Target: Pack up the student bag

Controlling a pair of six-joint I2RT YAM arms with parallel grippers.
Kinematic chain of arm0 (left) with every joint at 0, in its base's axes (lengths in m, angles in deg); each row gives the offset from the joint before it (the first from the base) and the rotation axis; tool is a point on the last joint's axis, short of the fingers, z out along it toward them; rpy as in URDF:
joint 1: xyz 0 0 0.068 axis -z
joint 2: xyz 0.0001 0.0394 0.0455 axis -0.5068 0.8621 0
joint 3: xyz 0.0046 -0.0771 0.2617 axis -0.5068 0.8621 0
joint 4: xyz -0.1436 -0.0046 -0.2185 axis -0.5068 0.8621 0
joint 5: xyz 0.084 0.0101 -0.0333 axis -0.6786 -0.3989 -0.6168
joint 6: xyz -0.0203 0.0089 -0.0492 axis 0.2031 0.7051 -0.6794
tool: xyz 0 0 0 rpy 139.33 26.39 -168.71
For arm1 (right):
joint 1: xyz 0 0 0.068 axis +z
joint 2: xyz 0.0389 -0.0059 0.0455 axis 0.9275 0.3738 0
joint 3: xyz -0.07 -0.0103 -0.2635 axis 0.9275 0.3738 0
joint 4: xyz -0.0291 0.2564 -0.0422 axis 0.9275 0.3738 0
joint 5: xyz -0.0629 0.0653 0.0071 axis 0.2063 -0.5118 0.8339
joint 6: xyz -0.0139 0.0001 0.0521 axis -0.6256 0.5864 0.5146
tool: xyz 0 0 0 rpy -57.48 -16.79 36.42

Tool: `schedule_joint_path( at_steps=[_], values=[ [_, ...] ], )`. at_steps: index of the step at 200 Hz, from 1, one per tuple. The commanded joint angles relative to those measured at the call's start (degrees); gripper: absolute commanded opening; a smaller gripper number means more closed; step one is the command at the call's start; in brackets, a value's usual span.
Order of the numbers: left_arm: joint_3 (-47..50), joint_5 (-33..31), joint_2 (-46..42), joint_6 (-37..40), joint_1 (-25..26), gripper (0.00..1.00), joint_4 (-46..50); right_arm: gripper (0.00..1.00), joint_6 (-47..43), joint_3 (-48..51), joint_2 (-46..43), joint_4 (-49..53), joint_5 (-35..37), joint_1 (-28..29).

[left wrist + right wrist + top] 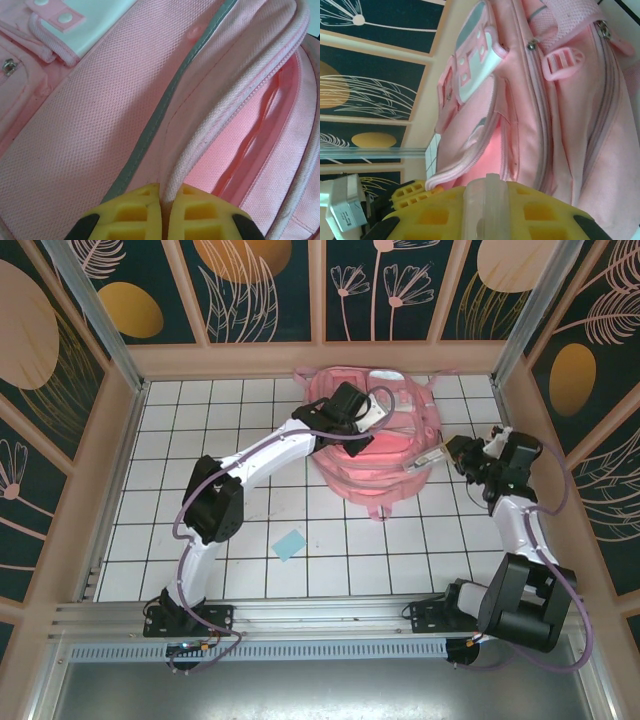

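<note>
White tiled table [200,420] underneath. At the middle of its far edge, pink student bag [360,485], mouth gaping. Left gripper [164,192] pinched tight on the piped rim of that opening. Right gripper [487,186] by the bag's right side, clamped narrowly on a clear plastic case. Toward the near edge, small blue square [289,543].

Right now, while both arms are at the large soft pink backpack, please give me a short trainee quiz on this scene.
1. True or false: the left gripper is shut on the zip edge of the large soft pink backpack.
2. What sits between the right gripper's fingers? A) a clear plastic case B) a pencil C) nothing
3. Fill in: the small light-blue paper square lies on the white-tiled ____.
Key: 1 true; 2 A; 3 table.
</note>
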Motion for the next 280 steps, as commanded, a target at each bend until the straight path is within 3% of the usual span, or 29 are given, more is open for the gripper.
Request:
schedule_joint_path(
  at_steps=[1, 42, 78, 143, 173, 205, 280],
  values=[
    [-4.1, 1.9, 1.2, -4.9, -0.5, 0.00, -0.5, 0.07, 8.8, 4.2, -1.7, -11.2, 3.3, 3.7],
    [-5.8, 8.1, -1.0, -15.3, -0.5, 0.00, -4.0, 0.09, 20.0, 9.0, 0.8, -26.6, 11.5, 11.5],
    [-3.3, 13.0, -2.7, -19.9, -0.5, 0.00, -7.3, 0.09, 24.2, 7.3, 6.7, -34.4, 17.4, 17.3],
    [3.6, 13.6, -8.0, -25.5, -0.5, 0.00, -17.9, 0.12, 29.4, 0.0, 23.0, -43.8, 27.9, 26.8],
    [2.4, 11.8, -8.0, -25.1, -0.5, 0.00, -17.4, 0.34, 27.5, -7.5, 27.5, -33.8, 33.4, 30.0],
    [5.0, 7.1, -9.6, -25.5, -1.0, 0.00, -18.9, 0.63, 23.9, -7.0, 22.6, -24.0, 40.3, 30.2],
    [9.8, 8.9, -9.9, -32.2, -6.1, 0.00, -25.6, 0.87, 1.7, -8.9, 6.9, 4.9, 33.4, 23.0]
  ],
)
